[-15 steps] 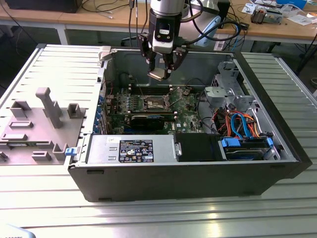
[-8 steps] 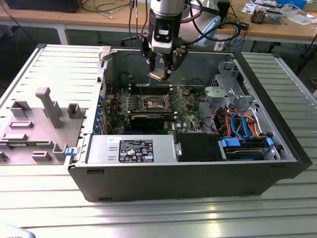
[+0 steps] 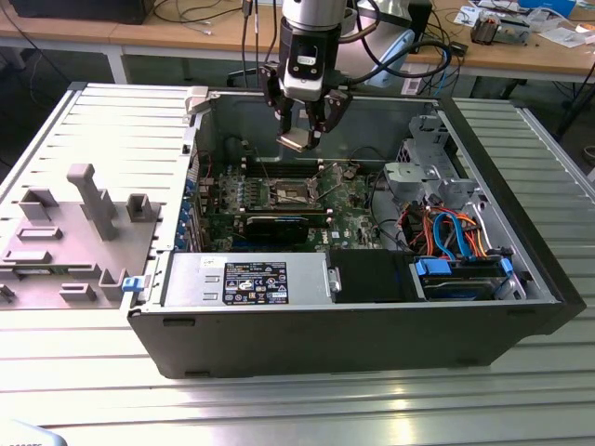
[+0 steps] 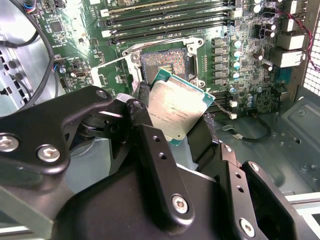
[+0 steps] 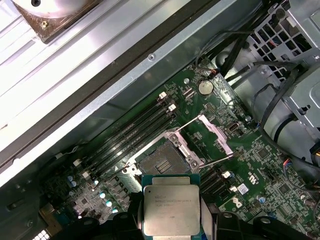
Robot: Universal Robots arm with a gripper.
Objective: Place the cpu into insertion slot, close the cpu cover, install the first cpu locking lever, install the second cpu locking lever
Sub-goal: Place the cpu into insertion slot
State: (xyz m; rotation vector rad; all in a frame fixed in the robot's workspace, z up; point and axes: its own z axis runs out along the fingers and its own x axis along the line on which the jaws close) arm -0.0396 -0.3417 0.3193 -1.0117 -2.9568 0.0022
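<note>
The gripper (image 3: pixel 305 135) is clamping the cpu (image 4: pixel 175 112) by 2 opposite edges, its fingers closed to the chip's width. It is hovering above the open case (image 3: pixel 372 325), which is sitting on the counter (image 3: pixel 279 409). In the exterior view the slot (image 3: pixel 286 193) is lying at about 6 o'clock from the gripper, well apart from the chip, so the cpu is hanging in the air and touching nothing else. In both wrist views its silvery top is facing the camera and its green rim is showing.

The slot is standing bare, its dark pin field exposed inside the silver rim. In the first wrist view the cover (image 5: pixel 216 134) is standing swung up off the slot, and 2 thin levers (image 5: pixel 192 124) are sticking out unlatched. So, judging by this, the work is sitting in step 1, with nothing closed or locked.

To do this step well, the chip's edges are needing to run parallel with the slot's rim. In the first wrist view they are looking turned against each other, though the angle of view may be exaggerating that. The descent is wanting to be straight and flat, never sliding across the pins, and passing clear of the raised cover and levers. The grip is best held until the chip is resting level inside the rim.
</note>
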